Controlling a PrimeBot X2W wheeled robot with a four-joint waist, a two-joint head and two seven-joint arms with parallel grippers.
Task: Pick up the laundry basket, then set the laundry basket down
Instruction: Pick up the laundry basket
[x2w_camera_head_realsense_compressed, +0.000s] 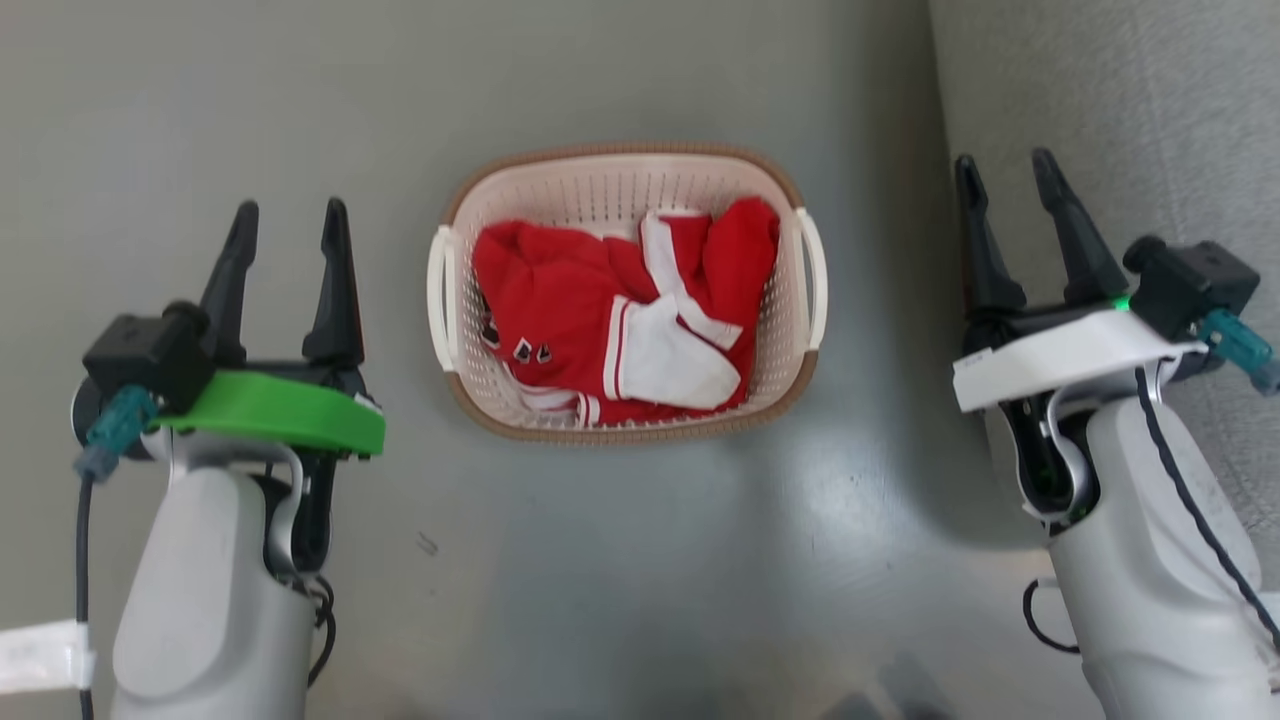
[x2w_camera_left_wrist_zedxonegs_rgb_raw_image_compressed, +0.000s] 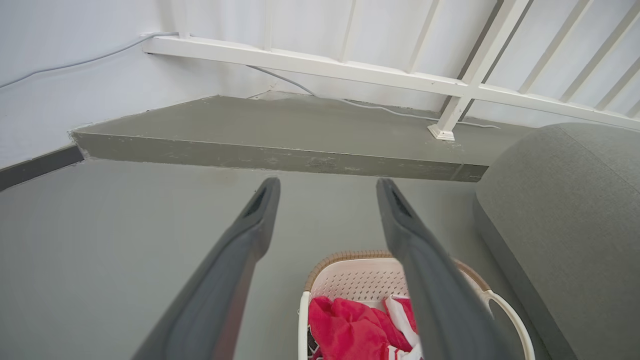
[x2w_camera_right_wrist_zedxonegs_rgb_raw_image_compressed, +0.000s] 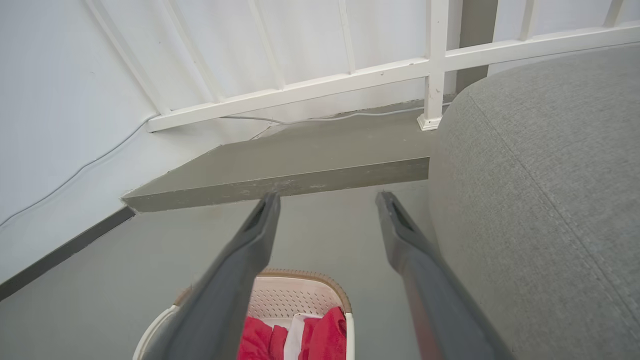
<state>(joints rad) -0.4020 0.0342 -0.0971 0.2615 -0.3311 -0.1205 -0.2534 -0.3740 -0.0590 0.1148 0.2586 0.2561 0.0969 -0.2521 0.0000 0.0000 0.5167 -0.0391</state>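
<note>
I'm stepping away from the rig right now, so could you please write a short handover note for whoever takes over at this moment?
Left hand: open, empty, left of the laundry basket, not touching it.
Right hand: open, empty, right of the basket, beside the grey cushion.
Basket: upright on the grey floor between the two hands, holding red and white clothing; side handles free.
Done: nothing is grasped; the pictures can't tell whether a lift has already happened.
Left: if not lifted, probably take the handles, raise it, then set it down.
</note>
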